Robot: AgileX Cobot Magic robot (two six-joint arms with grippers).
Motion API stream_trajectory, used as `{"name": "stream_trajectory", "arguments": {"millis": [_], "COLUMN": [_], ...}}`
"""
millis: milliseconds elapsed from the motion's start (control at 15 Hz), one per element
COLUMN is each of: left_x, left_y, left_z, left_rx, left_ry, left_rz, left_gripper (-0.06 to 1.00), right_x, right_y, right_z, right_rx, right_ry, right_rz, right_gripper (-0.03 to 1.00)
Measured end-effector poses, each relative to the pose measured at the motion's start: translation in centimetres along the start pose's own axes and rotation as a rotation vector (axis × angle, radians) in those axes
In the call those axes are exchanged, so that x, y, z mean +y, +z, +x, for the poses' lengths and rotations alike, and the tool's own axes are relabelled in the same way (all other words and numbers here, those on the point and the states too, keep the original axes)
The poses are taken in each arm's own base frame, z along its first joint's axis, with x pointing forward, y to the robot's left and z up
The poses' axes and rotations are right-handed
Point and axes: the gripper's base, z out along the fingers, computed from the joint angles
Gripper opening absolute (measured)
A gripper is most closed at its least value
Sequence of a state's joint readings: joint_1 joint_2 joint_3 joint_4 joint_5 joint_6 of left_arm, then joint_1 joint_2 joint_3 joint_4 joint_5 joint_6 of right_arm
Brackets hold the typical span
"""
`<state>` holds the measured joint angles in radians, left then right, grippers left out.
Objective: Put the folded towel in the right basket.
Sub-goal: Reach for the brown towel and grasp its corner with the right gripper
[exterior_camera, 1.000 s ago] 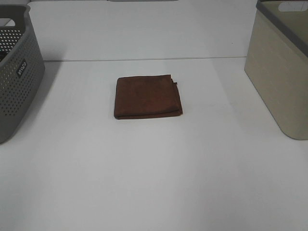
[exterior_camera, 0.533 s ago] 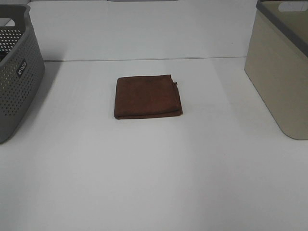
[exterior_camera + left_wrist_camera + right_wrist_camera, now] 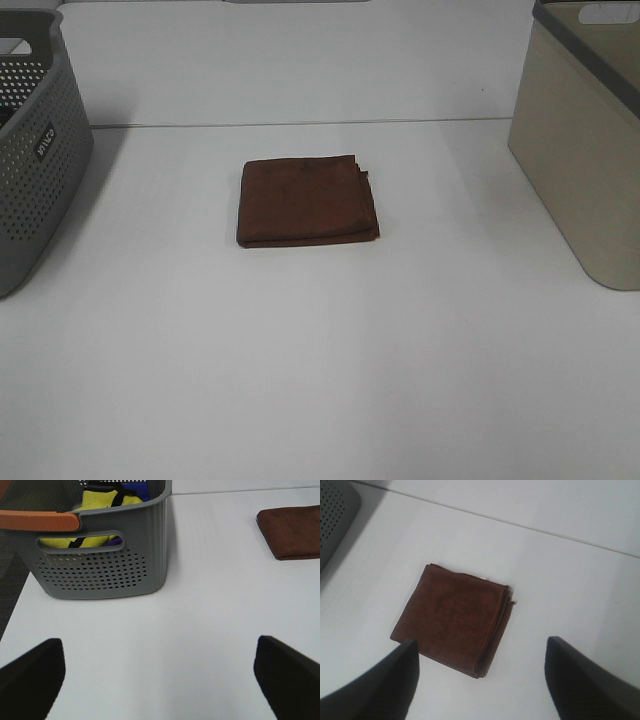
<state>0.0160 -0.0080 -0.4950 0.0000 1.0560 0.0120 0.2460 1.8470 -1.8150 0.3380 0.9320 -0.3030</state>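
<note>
The folded towel (image 3: 307, 201) lay flat near the middle of the white table (image 3: 320, 380), well apart from both the beige right basket (image 3: 585, 150) and the grey perforated left basket (image 3: 35, 150). Neither arm showed in the high view. From the wrist cameras, the right gripper (image 3: 480, 680) hung above the table with the towel ahead of it, its jaws spread wide and holding nothing. The left gripper (image 3: 160, 677) was off by the grey basket, likewise wide open and empty. The towel looked like a soft, light, brown cloth folded into a squarish pad of several layers, with the stacked edges showing along the side facing the beige basket. To my eye it would weigh little but sag and perhaps fall open if caught by one loose layer. It seemed wiser to pinch through the whole thickness at an edge, or press down and gather the middle so that every layer was caught. The cloth looked unlikely to slip in the fingers, and nothing about it seemed fragile.
</note>
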Motion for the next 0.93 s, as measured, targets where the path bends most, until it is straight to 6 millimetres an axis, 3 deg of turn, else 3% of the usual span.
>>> {"name": "stream_trajectory", "arguments": {"millis": [267,533,733,933], "left_x": [0.0,0.0,0.0,0.0], "left_y": [0.0,0.0,0.0,0.0], "left_z": [0.0,0.0,0.0,0.0], "left_rx": [0.000,0.000,0.000,0.000], "left_ry": [0.000,0.000,0.000,0.000], "left_rz": [0.000,0.000,0.000,0.000], "left_gripper": [0.97,0.97,0.97,0.97], "right_x": [0.6,-0.4,-0.7,-1.4], "right_y": [6.5,13.2,18.6,21.9], "right_z": [0.5,3.3,5.3,6.5], "right_rx": [0.153,0.384,0.464,0.487], "right_ry": [0.056,0.155,0.237,0.255], "right_rz": [-0.061,-0.116,-0.214,-0.228], "right_gripper": [0.67,0.67,0.69,0.73]}}
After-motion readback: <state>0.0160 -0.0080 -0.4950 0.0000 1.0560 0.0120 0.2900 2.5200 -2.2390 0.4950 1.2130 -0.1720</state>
